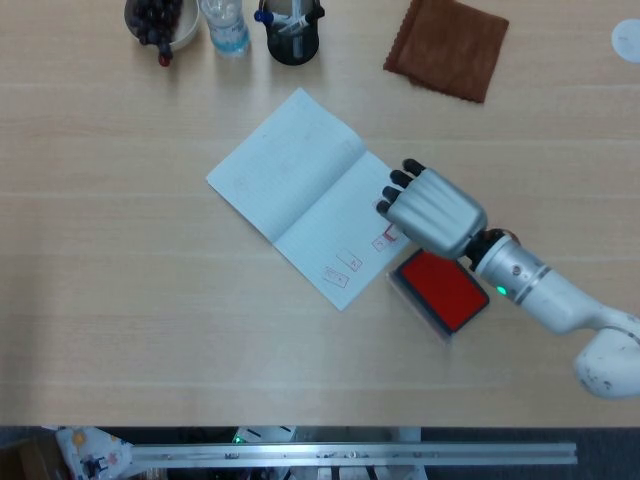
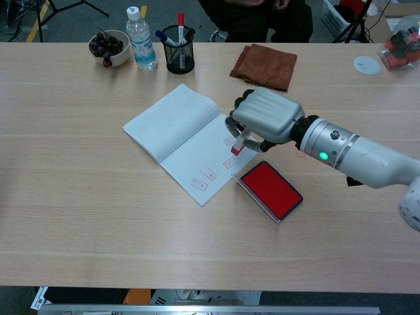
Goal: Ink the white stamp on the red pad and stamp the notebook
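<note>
The open notebook point(image 1: 300, 190) point(image 2: 184, 131) lies at the table's middle, with several red stamp marks on its right page. My right hand point(image 1: 430, 210) point(image 2: 266, 117) hovers over that page's right edge and grips the white stamp point(image 2: 239, 144), whose red inked face points down just above the paper. In the head view the hand hides the stamp. The red ink pad point(image 1: 440, 290) point(image 2: 270, 189) lies uncovered just beside the notebook's near right corner. My left hand appears in neither view.
A brown cloth point(image 1: 447, 45) point(image 2: 264, 65) lies behind the notebook. A bowl of dark fruit point(image 2: 109, 46), a water bottle point(image 2: 141, 39) and a black pen cup point(image 2: 178, 47) stand at the far left. A small white disc point(image 2: 366, 64) sits far right.
</note>
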{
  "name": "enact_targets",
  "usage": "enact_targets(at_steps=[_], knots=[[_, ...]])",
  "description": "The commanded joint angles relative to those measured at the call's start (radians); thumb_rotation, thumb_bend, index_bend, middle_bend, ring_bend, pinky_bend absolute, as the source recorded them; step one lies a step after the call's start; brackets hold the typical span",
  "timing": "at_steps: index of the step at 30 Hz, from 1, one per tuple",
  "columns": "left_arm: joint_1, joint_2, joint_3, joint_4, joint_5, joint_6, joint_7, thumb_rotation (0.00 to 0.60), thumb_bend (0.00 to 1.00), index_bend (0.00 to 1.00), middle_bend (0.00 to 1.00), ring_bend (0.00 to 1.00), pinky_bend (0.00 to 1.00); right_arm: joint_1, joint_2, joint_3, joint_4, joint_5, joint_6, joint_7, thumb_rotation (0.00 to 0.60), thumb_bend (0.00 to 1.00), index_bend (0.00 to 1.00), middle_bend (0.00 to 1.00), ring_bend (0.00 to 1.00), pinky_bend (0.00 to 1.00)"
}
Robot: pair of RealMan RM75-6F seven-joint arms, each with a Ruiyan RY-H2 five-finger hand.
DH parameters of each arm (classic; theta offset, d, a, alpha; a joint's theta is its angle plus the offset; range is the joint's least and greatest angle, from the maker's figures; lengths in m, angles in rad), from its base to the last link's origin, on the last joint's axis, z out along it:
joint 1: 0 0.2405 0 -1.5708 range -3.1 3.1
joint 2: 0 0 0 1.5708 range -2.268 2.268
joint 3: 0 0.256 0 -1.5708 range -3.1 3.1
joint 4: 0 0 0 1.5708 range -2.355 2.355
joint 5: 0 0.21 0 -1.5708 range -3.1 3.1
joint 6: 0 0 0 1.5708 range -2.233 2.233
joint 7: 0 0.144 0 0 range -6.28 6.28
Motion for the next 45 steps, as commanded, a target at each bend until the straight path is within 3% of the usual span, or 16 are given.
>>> enact_targets(at_steps=[1, 20, 45], knots=[[0.002, 0.0, 0.001, 0.003, -0.002, 0.0, -0.002, 0.6, 0.28, 0.22, 0.18, 0.22, 0.13, 0.026, -0.043, 0.018, 0.033, 0.029, -0.025, -0.029, 0.6, 0.38, 0.75, 0.53, 0.32, 0.29], [0.009, 0.002, 0.004, 0.023, -0.018, -0.01, -0.023, 0.6, 0.28, 0.21, 0.18, 0.22, 0.13, 0.109, -0.215, 0.034, 0.225, 0.116, -0.098, -0.089, 0.6, 0.38, 0.75, 0.53, 0.32, 0.29], [0.016, -0.001, 0.005, 0.037, -0.022, -0.009, -0.038, 0.6, 0.28, 0.2, 0.16, 0.22, 0.13, 0.126, -0.252, 0.014, 0.276, 0.142, -0.087, -0.102, 0.6, 0.38, 0.75, 0.53, 0.32, 0.29]])
